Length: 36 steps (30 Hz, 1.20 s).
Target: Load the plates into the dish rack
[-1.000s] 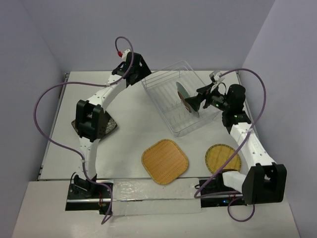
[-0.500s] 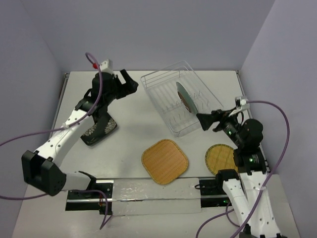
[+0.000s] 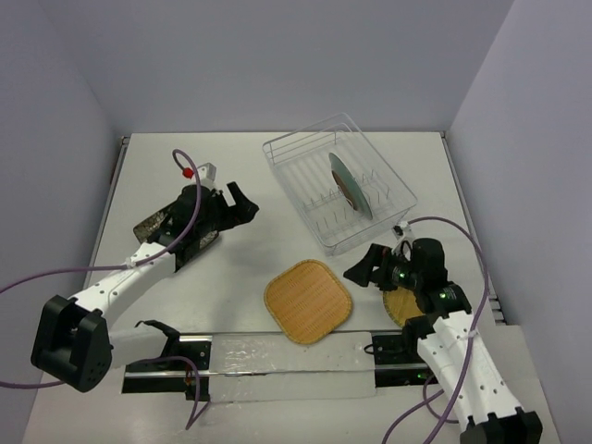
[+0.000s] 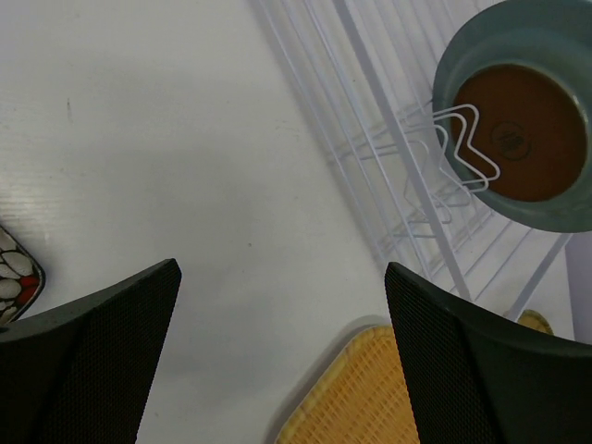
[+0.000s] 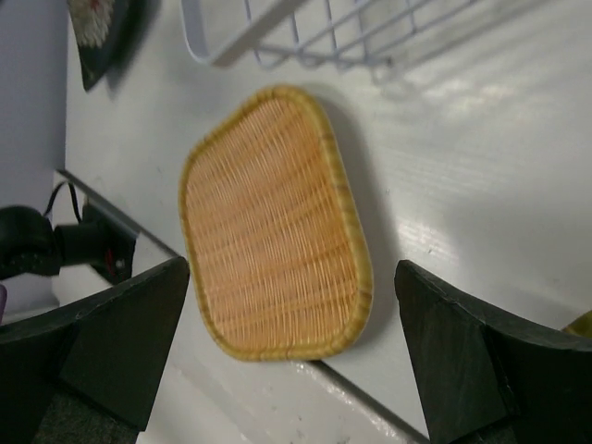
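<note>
Top view: one of four done. The grey-blue round plate (image 3: 350, 185) stands on edge between the tines of the dish rack (image 3: 298, 176), which sits at about 1 o'clock on the table. Three are left flat on the table: black leaf-pattern plate (image 3: 151, 225) at 9 o'clock, mostly under the left arm; tan woven rounded-square plate (image 3: 308, 301) at 6 o'clock; tan woven round plate (image 3: 404, 307) at 5 o'clock, largely hidden by the right arm. Left gripper (image 3: 245, 202) is spread wide, carrying nothing, between the black plate and the rack. Right gripper (image 3: 359, 265) is also wide and empty, just off the rack's 6 o'clock corner. Left wrist view: left gripper (image 4: 282, 270) gapes over bare table; the rack's wire (image 4: 388, 120) and the racked grey-blue plate (image 4: 518, 139) are at 2 o'clock, an edge of the rounded-square plate (image 4: 370, 398) at 5 o'clock, a corner of the black plate (image 4: 14, 277) at 9 o'clock. Right wrist view: right gripper (image 5: 291, 270) is wide open above the rounded-square plate (image 5: 273, 227), not touching it; rack wire (image 5: 305, 37) at 12 o'clock, black plate (image 5: 102, 28) at 11 o'clock. My read: the rounded-square plate looks like the right arm's next pick, and the grasp has not started.
</note>
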{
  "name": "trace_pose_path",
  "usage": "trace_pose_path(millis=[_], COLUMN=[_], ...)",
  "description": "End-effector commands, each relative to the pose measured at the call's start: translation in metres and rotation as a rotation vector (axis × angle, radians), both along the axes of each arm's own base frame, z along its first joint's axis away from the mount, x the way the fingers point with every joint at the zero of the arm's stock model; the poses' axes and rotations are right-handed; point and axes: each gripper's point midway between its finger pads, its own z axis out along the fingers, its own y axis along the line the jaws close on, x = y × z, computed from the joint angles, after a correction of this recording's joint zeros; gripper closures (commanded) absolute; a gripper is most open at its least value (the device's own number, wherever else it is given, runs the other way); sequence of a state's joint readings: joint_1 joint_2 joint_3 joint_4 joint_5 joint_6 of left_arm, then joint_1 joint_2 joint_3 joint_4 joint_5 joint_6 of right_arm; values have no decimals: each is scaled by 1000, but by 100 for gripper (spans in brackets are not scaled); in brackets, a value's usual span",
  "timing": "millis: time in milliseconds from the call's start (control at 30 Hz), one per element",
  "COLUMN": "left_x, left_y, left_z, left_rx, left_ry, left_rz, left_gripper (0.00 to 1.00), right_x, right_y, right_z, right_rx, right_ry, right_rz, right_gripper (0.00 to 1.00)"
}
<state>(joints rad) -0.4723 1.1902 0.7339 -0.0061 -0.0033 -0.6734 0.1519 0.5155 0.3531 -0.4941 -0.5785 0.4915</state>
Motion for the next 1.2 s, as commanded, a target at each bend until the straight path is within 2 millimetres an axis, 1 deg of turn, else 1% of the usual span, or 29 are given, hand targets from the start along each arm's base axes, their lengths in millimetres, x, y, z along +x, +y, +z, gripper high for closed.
trace_pose_path(millis=[0,67,167,267,400,600,833,1033,1100,1167], left_x=[-9,-13,-17,-18,-17,-17,-22,-25,-25,-24], left_y=[-12,-11,-9,-8,-10,-17,-19,-17,-19,-21], left_z=[7,4,3,6,3,1,-2,-4,-4,-3], left_rx=[-76,-86,-84,-82,-75,-82,-75,-75,-80,-79], left_ry=[-45,-52,-60,-76,-71,-69,-62,-65,-70,-75], left_rz=[-52,-52,-46,-45,-51,-82,-103,-98,-108,-118], left_gripper=[1,1,1,1,1,1,1,1,1,1], right_x=[-2,-11,-17,-21,-26,-32,-39,-53,-57,-64], right_y=[16,27,28,27,25,30,32,31,30,30], right_z=[-11,-32,-52,-63,-77,-82,-91,-103,-107,-111], right_rx=[20,11,-40,-72,-96,-78,-83,-82,-81,-77], right_ry=[69,155,241,277,320,355,423,506,524,544], right_rz=[34,81,91,95,94,124,127,111,108,115], right_gripper=[1,1,1,2,2,7,7,8,13,22])
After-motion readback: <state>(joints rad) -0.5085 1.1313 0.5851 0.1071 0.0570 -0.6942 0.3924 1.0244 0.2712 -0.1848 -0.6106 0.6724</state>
